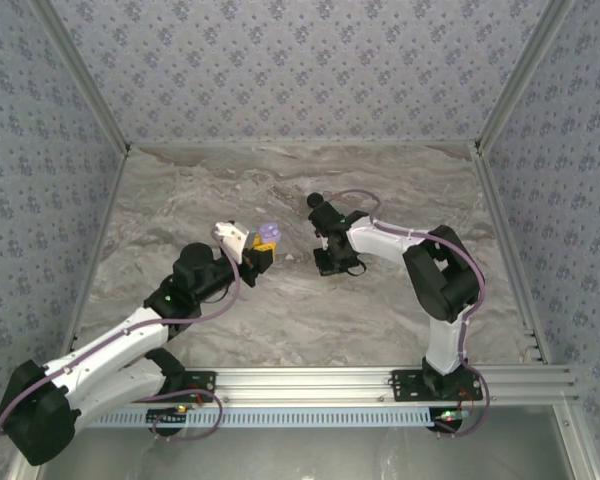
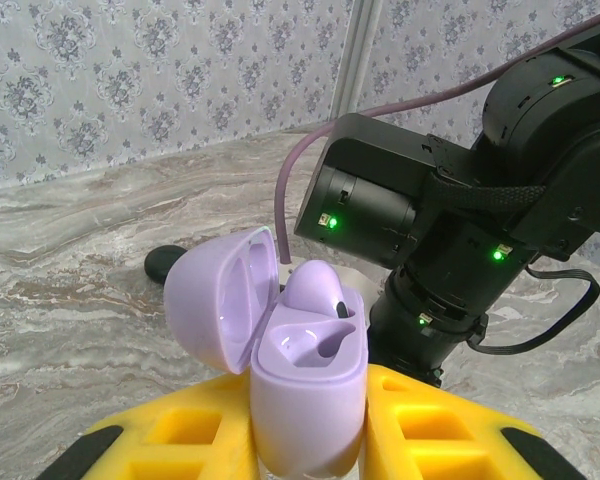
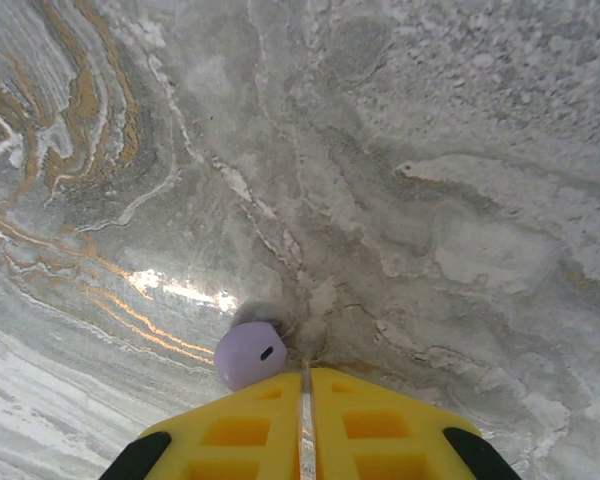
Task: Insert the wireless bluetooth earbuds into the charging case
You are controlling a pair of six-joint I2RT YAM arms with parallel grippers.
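Observation:
A pale purple charging case [image 2: 305, 400] stands upright with its lid [image 2: 215, 305] swung open, and my left gripper [image 2: 308, 385] is shut on its body. One purple earbud [image 2: 315, 285] sits in the far slot; the near slot is bare. From above, the case [image 1: 269, 233] is held off the table by the left gripper [image 1: 264, 252]. My right gripper [image 1: 332, 264] points down at the table. Its fingers [image 3: 306, 372] are shut to a thin slit, and a second purple earbud [image 3: 250, 354] lies on the marble against the left fingertip [image 3: 270, 395], outside the slit.
A small black rounded knob is part of the right gripper; it also shows left of the case lid as a dark object [image 2: 165, 262]. The right arm's black wrist [image 2: 430, 220] is close behind the purple case. Patterned walls enclose the table.

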